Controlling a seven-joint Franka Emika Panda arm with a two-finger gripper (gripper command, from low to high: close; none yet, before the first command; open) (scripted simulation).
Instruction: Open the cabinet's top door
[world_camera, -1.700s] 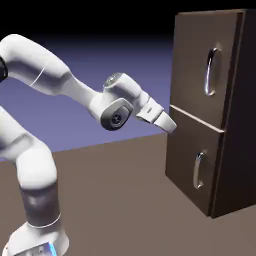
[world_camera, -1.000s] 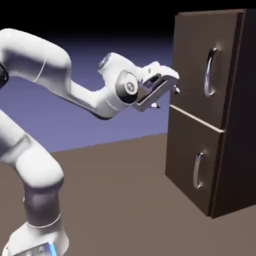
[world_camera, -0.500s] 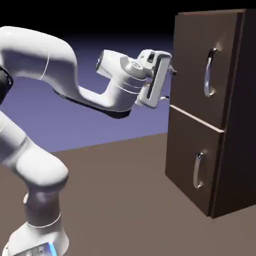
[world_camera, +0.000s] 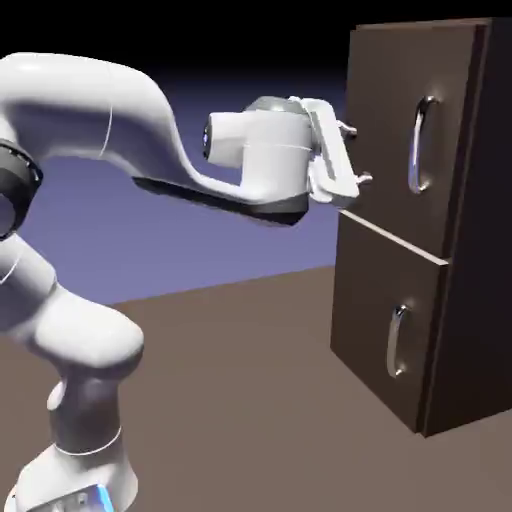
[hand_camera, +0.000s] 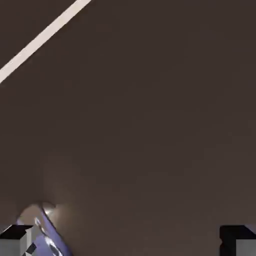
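The dark brown cabinet (world_camera: 460, 300) stands at the exterior view's right. Its top door (world_camera: 385, 120) is shut and carries a long curved silver handle (world_camera: 421, 146). My gripper (world_camera: 357, 154) is open and empty, with its fingers pointing at the door's left part, close to the wood and left of the handle. In the hand view, dark door wood (hand_camera: 150, 125) fills the picture between the two grey fingertips (hand_camera: 14, 239). A silver handle end (hand_camera: 42, 226) shows at the lower left. Nothing lies between the fingers.
A shorter lower panel (world_camera: 375, 320) with a smaller silver handle (world_camera: 397, 340) sits under the top door. A pale seam (hand_camera: 42, 37) crosses the hand view's upper left. The brown floor (world_camera: 250, 400) spreads before the cabinet.
The hand has risen from beside the lower panel, turned, and swung right. Its open fingers now point at the top door, closer to the wood than before.
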